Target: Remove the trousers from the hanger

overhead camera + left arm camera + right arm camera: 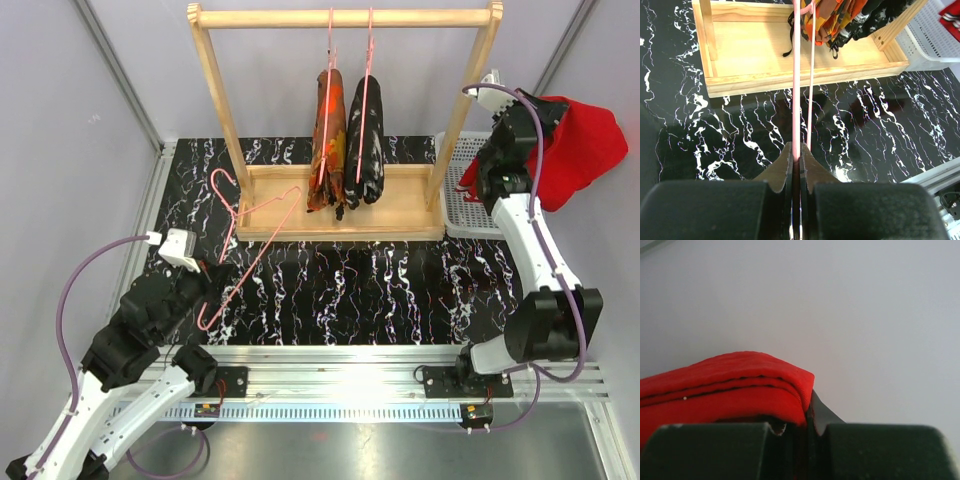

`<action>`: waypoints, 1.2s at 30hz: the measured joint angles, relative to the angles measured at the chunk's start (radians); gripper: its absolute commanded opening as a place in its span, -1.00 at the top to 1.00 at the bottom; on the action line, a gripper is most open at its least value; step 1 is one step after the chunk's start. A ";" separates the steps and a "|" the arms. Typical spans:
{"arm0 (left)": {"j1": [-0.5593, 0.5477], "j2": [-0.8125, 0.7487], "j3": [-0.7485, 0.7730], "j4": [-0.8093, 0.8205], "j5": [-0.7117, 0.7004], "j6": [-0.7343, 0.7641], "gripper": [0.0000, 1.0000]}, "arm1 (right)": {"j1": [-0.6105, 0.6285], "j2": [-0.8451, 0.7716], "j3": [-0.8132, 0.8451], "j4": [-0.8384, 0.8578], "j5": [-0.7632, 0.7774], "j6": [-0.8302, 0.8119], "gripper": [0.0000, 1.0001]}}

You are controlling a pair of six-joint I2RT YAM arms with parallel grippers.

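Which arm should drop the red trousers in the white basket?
Right: right tool grips the plain red cloth trousers near the white plastic basket; left tool pinches a pink wire hanger.

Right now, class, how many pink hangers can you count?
3. Two hangers hang on the wooden rail, each carrying trousers; the third, empty, is clamped in the left jaws. None seems hidden.

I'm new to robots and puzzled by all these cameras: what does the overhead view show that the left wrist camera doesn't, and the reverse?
Only the overhead view shows the right arm holding the red trousers beside the white basket, and the rack's top rail with two hangers hooked on it. Only the left wrist view shows, close up, the left jaws shut on the empty pink hanger. Both show that hanger, the wooden rack base, the camouflage trousers and the marbled table.
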State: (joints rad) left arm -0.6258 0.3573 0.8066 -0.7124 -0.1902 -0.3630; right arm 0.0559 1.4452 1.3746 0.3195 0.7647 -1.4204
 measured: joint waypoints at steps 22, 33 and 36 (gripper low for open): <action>0.000 0.013 -0.012 0.006 0.007 0.000 1.00 | -0.044 0.065 -0.222 0.199 -0.139 -0.021 1.00; 0.000 0.011 -0.013 0.007 0.008 0.000 1.00 | -0.083 0.024 -0.294 0.089 -0.194 0.159 1.00; 0.000 0.011 -0.013 0.008 0.008 0.000 1.00 | -0.082 0.079 -0.230 0.019 -0.225 0.226 1.00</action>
State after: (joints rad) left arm -0.6258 0.3683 0.7933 -0.7048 -0.1822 -0.3630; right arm -0.0261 1.5238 1.1450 0.3386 0.5396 -1.1942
